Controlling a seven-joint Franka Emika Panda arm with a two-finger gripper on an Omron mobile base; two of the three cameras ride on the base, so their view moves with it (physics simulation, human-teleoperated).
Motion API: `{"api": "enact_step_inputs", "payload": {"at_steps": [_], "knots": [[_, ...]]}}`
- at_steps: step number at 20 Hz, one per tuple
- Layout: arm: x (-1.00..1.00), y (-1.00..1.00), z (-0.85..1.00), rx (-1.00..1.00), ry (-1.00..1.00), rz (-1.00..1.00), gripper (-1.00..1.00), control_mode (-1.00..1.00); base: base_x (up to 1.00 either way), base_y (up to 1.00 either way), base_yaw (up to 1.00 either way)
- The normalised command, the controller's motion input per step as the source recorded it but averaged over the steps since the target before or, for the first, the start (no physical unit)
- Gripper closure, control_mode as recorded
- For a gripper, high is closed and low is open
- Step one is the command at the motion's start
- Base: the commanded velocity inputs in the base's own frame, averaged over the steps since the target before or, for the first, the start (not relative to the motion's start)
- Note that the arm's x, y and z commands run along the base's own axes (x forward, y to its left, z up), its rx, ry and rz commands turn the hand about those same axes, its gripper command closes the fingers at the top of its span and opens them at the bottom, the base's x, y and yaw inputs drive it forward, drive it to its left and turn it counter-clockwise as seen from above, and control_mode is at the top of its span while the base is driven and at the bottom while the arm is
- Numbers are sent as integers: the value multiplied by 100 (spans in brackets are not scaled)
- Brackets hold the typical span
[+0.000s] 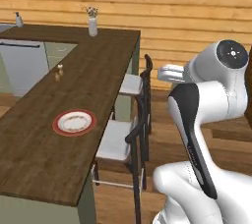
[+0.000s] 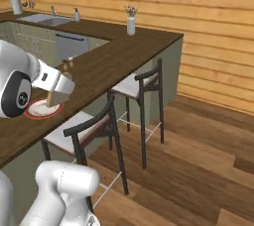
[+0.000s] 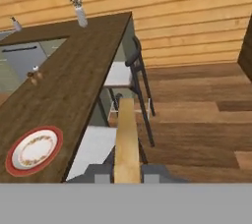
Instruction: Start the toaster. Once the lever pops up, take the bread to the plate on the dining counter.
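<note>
Long dark-brown wooden dining counter (image 3: 74,70): to the left of the pincer in the hand view, its near edge not yet crossed. Risk: a low approach clips that edge or the tops of the dark metal stools with pale seats (image 3: 120,73) directly below and ahead of the pincer.

Round plate with red-orange rim and white centre (image 3: 33,151): left of the pincer and lower, bare, near the counter's front edge. Risk: an early release drops the load onto a stool seat or the wooden floor; a late one overshoots onto bare counter.

Thin light-tan square slice of bread (image 3: 127,142): clamped edge-on in the closed two-finger pincer (image 3: 127,171), projecting forward from the dark tips. Risk: narrow hold near one edge; a fast swing probably pivots or slips the slice. Release from height onto the rim likely tips it off the plate.
</note>
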Motion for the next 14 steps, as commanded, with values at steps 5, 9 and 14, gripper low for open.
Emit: {"api": "enact_step_inputs", "payload": {"at_steps": [5,9,14], "knots": [[0,0,0,0,0,0,100,100,18,-46,70],[0,0,0,0,0,0,100,100,24,-54,65],[0,0,0,0,0,0,100,100,17,-70,59]]}}
